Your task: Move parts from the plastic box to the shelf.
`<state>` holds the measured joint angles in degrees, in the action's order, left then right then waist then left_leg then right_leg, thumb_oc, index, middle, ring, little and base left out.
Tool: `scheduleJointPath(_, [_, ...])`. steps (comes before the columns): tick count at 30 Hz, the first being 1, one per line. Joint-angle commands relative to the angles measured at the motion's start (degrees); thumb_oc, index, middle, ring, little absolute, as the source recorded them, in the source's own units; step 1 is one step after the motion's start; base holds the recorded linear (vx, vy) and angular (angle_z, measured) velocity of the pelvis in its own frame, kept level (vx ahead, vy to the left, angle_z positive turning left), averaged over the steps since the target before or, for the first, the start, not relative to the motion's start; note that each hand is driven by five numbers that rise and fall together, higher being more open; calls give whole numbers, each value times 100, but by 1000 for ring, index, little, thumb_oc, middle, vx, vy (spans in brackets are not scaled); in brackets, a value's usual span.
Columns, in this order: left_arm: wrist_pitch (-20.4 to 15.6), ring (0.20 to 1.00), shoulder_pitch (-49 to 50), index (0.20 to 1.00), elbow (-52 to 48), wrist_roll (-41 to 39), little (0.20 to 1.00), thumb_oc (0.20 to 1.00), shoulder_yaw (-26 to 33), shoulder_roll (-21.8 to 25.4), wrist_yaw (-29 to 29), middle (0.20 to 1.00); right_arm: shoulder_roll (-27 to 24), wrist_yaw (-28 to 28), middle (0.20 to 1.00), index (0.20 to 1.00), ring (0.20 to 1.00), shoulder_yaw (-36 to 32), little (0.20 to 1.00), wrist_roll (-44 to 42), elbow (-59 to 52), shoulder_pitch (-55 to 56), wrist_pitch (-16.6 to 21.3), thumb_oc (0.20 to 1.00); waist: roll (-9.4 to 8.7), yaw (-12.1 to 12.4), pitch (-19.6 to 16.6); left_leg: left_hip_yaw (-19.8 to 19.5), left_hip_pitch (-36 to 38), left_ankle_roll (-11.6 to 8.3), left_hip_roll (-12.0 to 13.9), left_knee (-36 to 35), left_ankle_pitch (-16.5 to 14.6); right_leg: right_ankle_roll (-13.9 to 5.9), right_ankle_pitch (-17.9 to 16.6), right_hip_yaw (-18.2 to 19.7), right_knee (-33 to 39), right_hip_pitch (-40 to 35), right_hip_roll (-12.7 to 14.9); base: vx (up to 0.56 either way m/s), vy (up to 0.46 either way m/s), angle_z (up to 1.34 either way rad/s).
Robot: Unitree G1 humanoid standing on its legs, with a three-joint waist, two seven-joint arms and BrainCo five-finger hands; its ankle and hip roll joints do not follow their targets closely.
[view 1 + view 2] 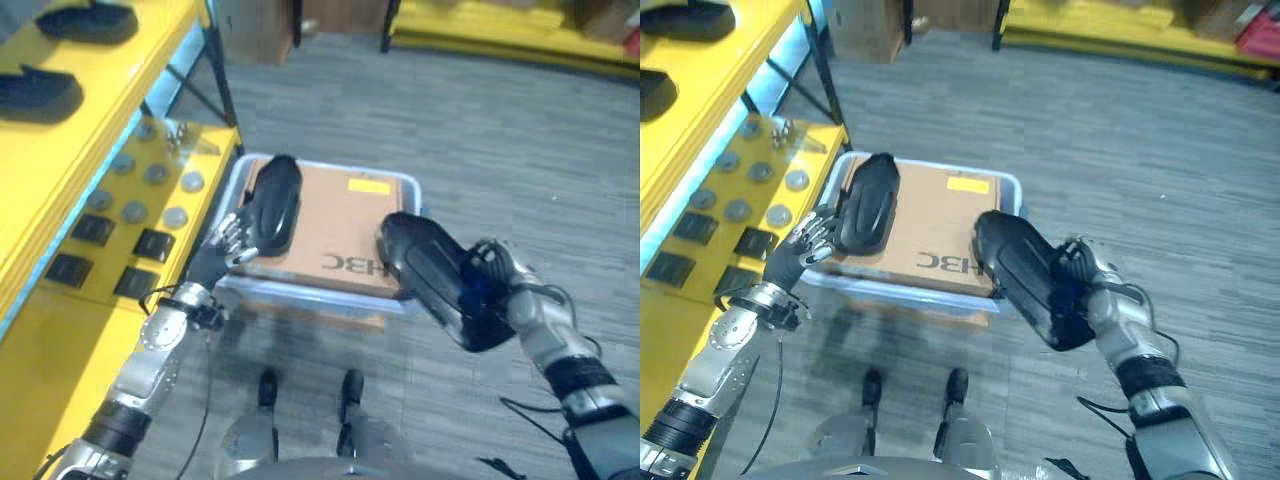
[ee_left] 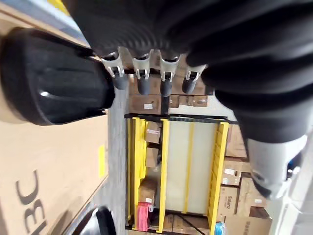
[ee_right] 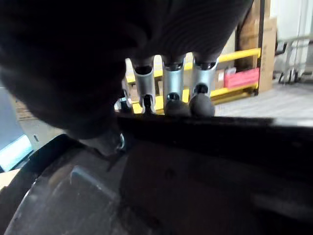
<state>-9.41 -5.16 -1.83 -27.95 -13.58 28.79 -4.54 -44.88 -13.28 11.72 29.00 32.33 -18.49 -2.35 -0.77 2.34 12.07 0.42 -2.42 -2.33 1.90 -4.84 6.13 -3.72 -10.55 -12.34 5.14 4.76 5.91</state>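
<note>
A clear plastic box [image 1: 318, 294] stands on a cardboard carton, with a sheet of cardboard [image 1: 345, 225] across its top. One long black part [image 1: 275, 205] lies on the cardboard's left side. My left hand [image 1: 232, 238] is open at that part's near end, its fingers [image 2: 143, 81] straight beside the part [image 2: 54, 78]. My right hand [image 1: 500, 272] is shut on a second black part [image 1: 432, 278], held tilted in the air over the box's near right corner; its fingers [image 3: 173, 85] curl over the part's edge [image 3: 171, 186]. The yellow shelf [image 1: 60, 150] runs along the left.
Two more black parts [image 1: 85, 20] [image 1: 35, 92] lie on the shelf's top board. Its lower board holds several round discs [image 1: 150, 175] and black square pieces [image 1: 150, 243]. Cardboard cartons [image 1: 255, 30] and yellow racks [image 1: 500, 25] stand at the far side of the grey floor.
</note>
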Motion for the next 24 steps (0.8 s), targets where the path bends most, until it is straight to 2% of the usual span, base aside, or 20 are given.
scheduleJointPath(1, [-126, 1000, -213, 1000, -158, 275, 1000, 1000, -275, -21, -131, 1000, -325, -372, 200, 200, 200, -248, 200, 322, -326, -408, 288, 200, -93, 69, -361, -49, 264, -210, 480, -16, -724, -584, 1289, 63, -14, -827, 417, 22, -34, -9])
scheduleJointPath(5, [-58, 1000, -259, 1000, -55, 276, 1000, 1000, -325, -128, -104, 1000, -335, -366, 200, 200, 200, -418, 200, 415, -631, -252, 286, 200, -83, 48, -492, -1, 436, -225, 517, -16, -765, -561, 1344, 75, -18, -982, 397, 24, -27, -20])
scheduleJointPath(6, [32, 1000, -287, 1000, 46, 228, 1000, 1000, -375, -362, -12, 1000, -288, -464, 200, 200, 200, -627, 200, 492, -1069, -124, 324, 200, -89, -13, -648, 48, 578, -224, 545, -12, -752, -537, 1341, 96, -26, -1098, 385, -12, -44, 0])
scheduleJointPath(7, [32, 1000, -287, 1000, 46, 228, 1000, 1000, -375, -362, -12, 1000, -288, -464, 200, 200, 200, -627, 200, 492, -1069, -124, 324, 200, -89, -13, -648, 48, 578, -224, 545, -12, -752, -537, 1341, 96, -26, -1098, 385, 4, -66, 1])
scheduleJointPath(9, [147, 1000, -249, 1000, 142, 16, 1000, 1000, -568, -684, 75, 1000, -95, -711, 200, 200, 200, -923, 200, 649, -1808, 67, 376, 200, -72, -83, -808, 92, 740, -220, 591, 3, -810, -510, 1392, 140, -48, -1219, 360, 25, -45, -4])
scheduleJointPath(11, [183, 1000, -257, 1000, 183, -55, 1000, 1000, -633, -749, 88, 1000, -30, -769, 200, 200, 200, -985, 200, 673, -2029, 101, 404, 200, -65, -97, -838, 102, 781, -220, 600, 5, -822, -504, 1405, 142, -57, -1253, 351, 10, -28, -17])
scheduleJointPath(13, [230, 1000, -321, 1000, 231, -153, 1000, 1000, -789, -871, 155, 1000, 205, -957, 200, 200, 200, -1151, 200, 709, -2707, 204, 534, 200, -36, -145, -900, 112, 888, -216, 617, 15, -854, -488, 1447, 165, -86, -1343, 331, 26, -28, -15])
scheduleJointPath(20, [270, 1000, -525, 1000, 401, -89, 1000, 1000, -1066, -1085, 449, 1000, 619, -1090, 200, 200, 200, -1083, 200, 748, -3615, 314, 693, 200, -4, -209, -951, 135, 1001, -231, 643, 15, -881, -460, 1476, 168, -119, -1423, 315, 0, 0, 0])
scheduleJointPath(21, [249, 1000, -631, 1000, 511, -33, 1000, 1000, -1162, -1179, 603, 1000, 767, -1117, 200, 200, 200, -940, 200, 767, -3989, 284, 772, 200, 1, -226, -951, 138, 1039, -233, 651, 16, -892, -450, 1477, 181, -129, -1447, 309, 0, 0, 0])
scheduleJointPath(24, [210, 1000, -696, 1000, 595, -105, 1000, 1000, -1243, -1258, 696, 1000, 826, -1120, 200, 200, 200, -806, 200, 737, -4155, 273, 838, 200, -3, -240, -943, 135, 1046, -234, 654, 17, -888, -445, 1477, 186, -141, -1444, 306, 0, 0, 0])
